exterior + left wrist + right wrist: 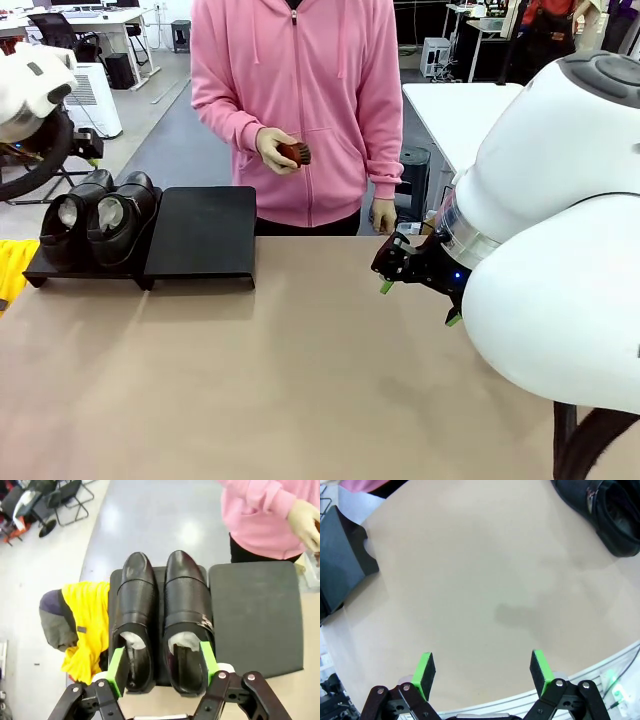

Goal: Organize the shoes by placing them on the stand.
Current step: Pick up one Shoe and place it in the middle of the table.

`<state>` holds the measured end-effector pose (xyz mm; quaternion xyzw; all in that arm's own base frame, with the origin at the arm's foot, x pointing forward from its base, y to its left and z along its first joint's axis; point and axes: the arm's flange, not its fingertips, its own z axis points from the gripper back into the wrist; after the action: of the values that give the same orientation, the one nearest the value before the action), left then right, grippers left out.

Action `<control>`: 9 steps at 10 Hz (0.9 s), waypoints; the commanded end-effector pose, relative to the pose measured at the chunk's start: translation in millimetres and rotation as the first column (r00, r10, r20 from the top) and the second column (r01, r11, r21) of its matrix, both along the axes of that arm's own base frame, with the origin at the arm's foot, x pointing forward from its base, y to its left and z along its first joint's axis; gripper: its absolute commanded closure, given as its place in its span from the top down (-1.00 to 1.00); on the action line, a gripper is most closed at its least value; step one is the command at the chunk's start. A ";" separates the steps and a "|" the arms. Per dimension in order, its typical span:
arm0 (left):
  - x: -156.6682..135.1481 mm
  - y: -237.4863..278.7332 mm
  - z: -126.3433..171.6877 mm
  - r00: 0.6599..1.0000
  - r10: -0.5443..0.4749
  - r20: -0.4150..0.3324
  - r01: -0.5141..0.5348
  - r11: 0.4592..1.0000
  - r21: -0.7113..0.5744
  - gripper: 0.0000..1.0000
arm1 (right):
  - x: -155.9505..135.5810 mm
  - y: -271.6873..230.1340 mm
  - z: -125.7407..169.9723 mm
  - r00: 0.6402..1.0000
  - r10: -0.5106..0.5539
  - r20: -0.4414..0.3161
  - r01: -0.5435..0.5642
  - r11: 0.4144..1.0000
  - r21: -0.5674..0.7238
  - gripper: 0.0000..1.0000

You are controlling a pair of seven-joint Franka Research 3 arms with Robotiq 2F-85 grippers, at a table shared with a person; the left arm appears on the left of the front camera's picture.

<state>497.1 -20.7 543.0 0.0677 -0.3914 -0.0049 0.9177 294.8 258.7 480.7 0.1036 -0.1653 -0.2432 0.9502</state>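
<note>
Right arm [560, 230] is cased in glossy white shells, black fingers [425, 672] are tipped with green pads [540, 667], a pink zipped hoodie [300, 100] is worn.

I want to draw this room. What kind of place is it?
Probably a robot lab, not a shoe shop: a white robot arm stands at the table, and office chairs and white desks stand on the bare floor behind.
</note>
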 end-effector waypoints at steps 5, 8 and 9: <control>-97.9 -77.5 -15.2 0.820 -0.540 -0.190 0.544 0.839 -0.037 0.49 | 3.2 0.6 2.3 1.000 0.022 0.000 -0.022 1.000 0.011 1.00; -91.7 -93.7 -20.6 0.782 -0.540 -0.311 0.521 0.841 -0.150 0.49 | 3.2 0.6 2.3 1.000 0.022 0.000 -0.022 1.000 0.011 1.00; -112.8 -120.6 -38.3 0.772 -0.592 -0.231 0.582 0.805 -0.115 0.49 | 3.2 0.6 2.3 1.000 0.022 0.000 -0.022 1.000 0.011 1.00</control>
<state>387.0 -129.8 512.6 -0.0811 -0.2413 -0.2833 0.9246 294.9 258.8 480.6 0.1035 -0.1651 -0.2431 0.9502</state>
